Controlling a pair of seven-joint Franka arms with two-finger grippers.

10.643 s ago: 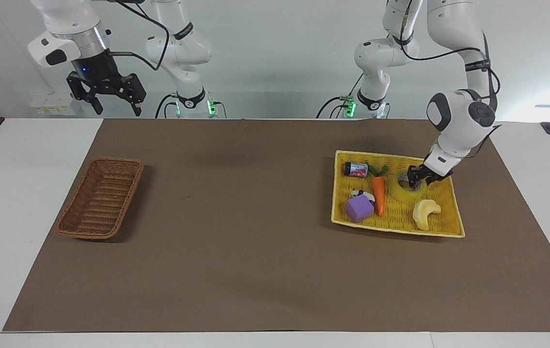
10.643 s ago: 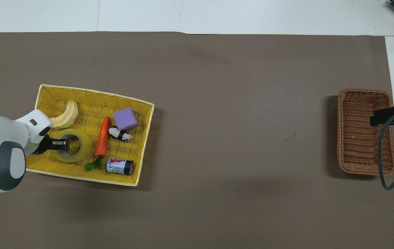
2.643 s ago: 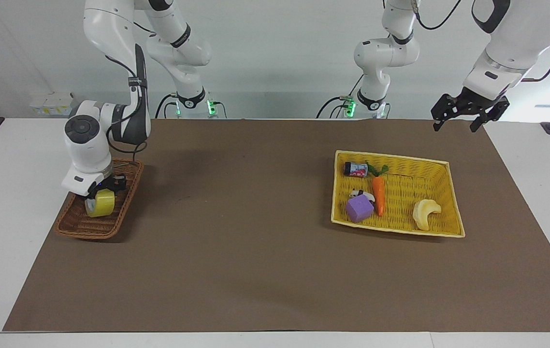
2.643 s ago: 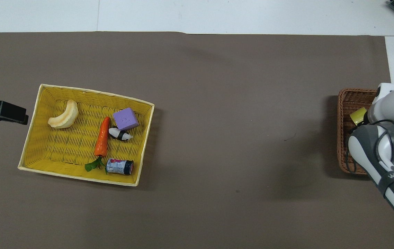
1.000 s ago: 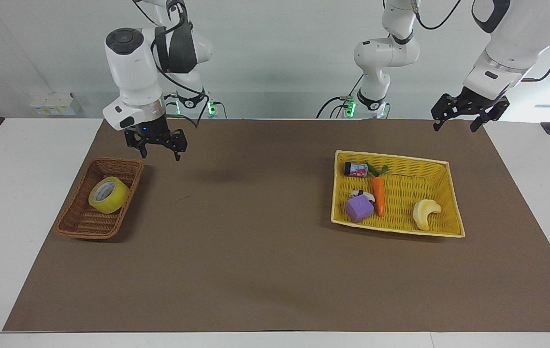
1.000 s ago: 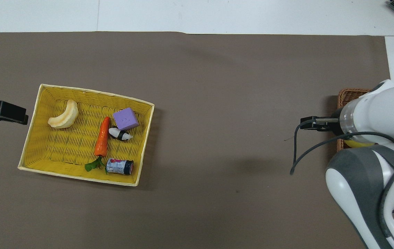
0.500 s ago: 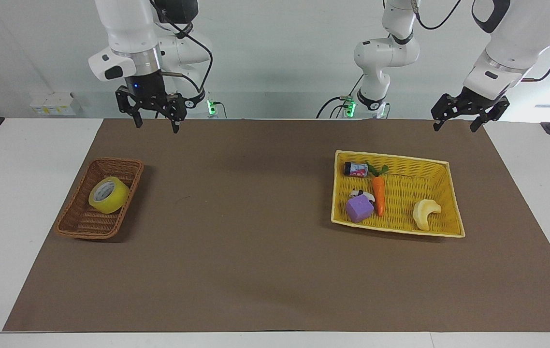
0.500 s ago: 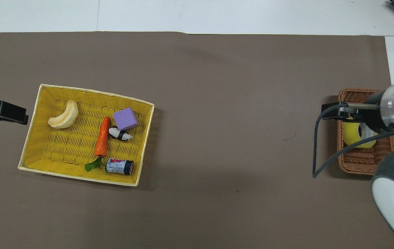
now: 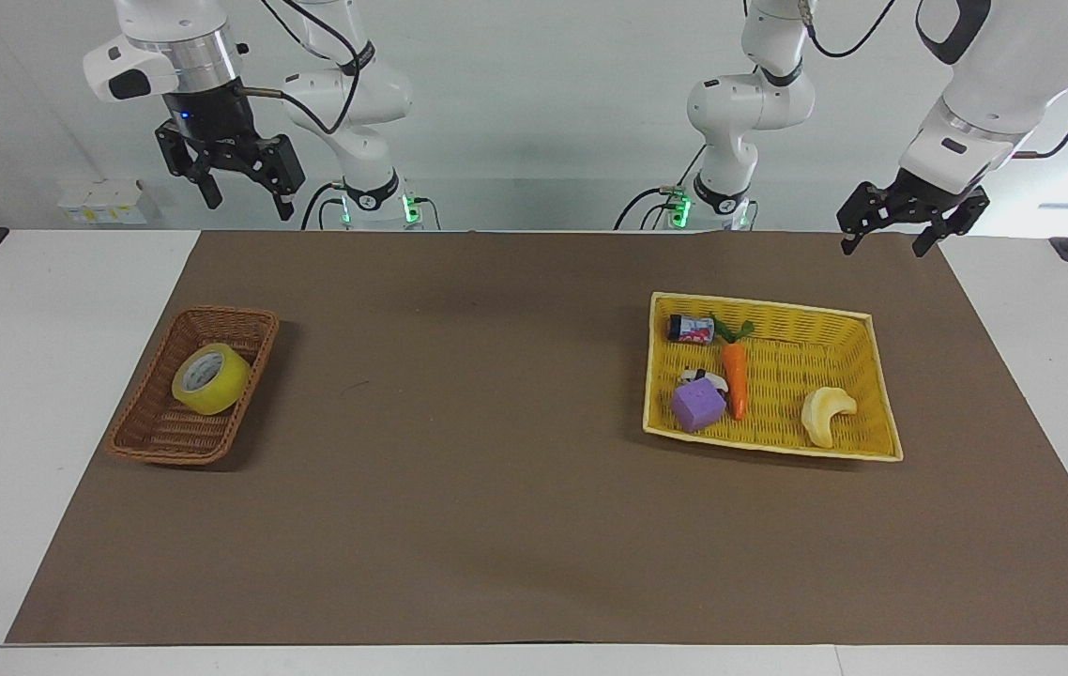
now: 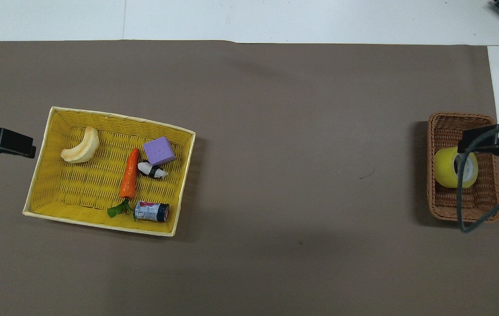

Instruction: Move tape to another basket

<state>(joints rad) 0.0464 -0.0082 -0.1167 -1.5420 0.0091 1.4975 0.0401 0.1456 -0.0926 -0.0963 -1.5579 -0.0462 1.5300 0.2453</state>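
Nearest the robots, both grippers hang raised: right gripper (image 9: 236, 186) and left gripper (image 9: 900, 225), fingers spread, holding nothing. Farther out, the tape (image 9: 210, 378) lies tilted inside the basket (image 9: 159, 441). Can (image 10: 152, 211) label unreadable. Only the facing view shows both grippers whole.

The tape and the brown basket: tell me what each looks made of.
The tape: glossy translucent yellow plastic film, wound on a white core that may be cardboard. The basket: brown wicker or rattan, matte, with visible woven strands; it could be imitation.
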